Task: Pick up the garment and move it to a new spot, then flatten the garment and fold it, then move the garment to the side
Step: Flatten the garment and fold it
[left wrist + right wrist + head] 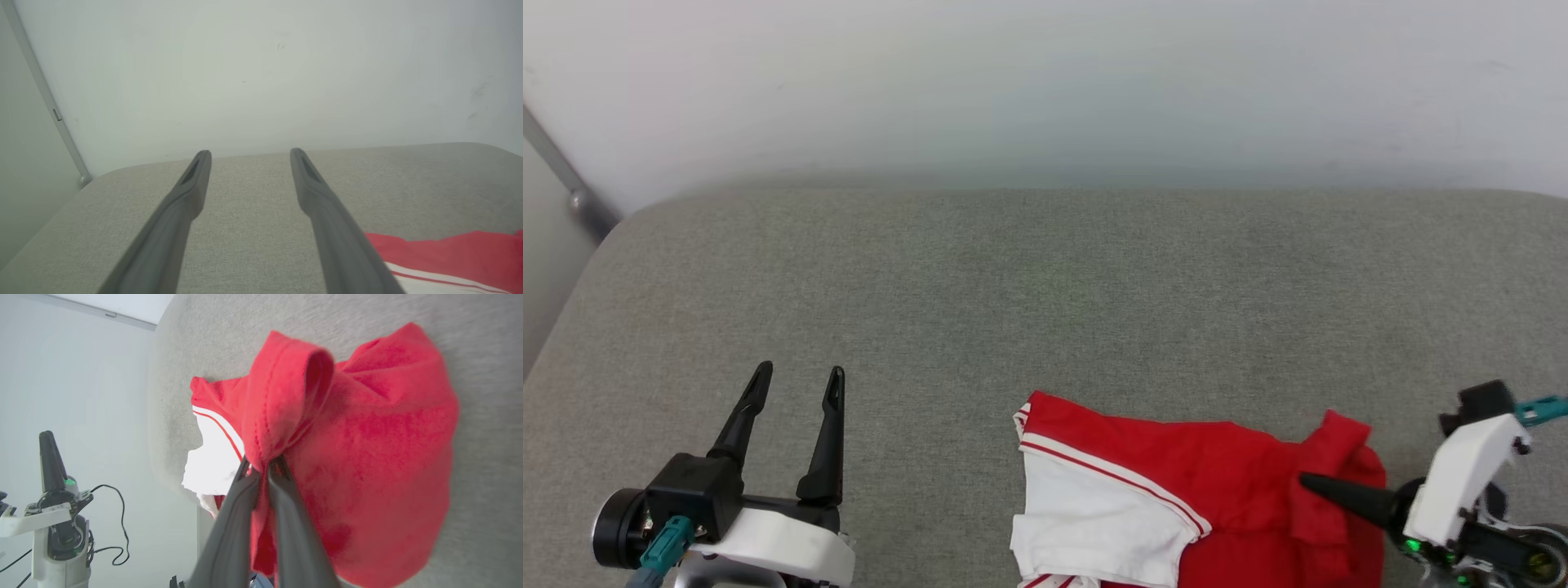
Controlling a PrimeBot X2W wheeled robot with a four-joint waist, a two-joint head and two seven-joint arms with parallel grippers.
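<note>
The garment (1217,482) lies at the near edge of the cushion (1045,286), right of the cushion's middle. Its long axis runs across the cushion from side to side: a white sleeve with striped trim is at the end nearer the cushion's middle, and bunched red cloth is at the end nearer the cushion's right side. In the head view my right gripper (1305,480) comes in from the cushion's right side with its fingers together, nipping a raised fold at that bunched end. My left gripper (799,380) hangs over the near left part of the cushion, fingers spread, holding nothing and well apart from the cloth.

In the left wrist view my left gripper (250,157) points toward the cushion's (245,212) far edge with bare grey between its fingers. The garment (449,249) lies off to the side, toward the cushion's right.

In the right wrist view my right gripper (261,467) is clamped on a rolled red hem. The garment (367,437) is gathered just past the fingertips, with the white sleeve trailing beyond it along the cushion (482,355).

I judge the right arm is the one to carry. All the cloth stretches away from its pinch toward the cushion's middle, so on a lift the sleeve end should leave the cushion last.
</note>
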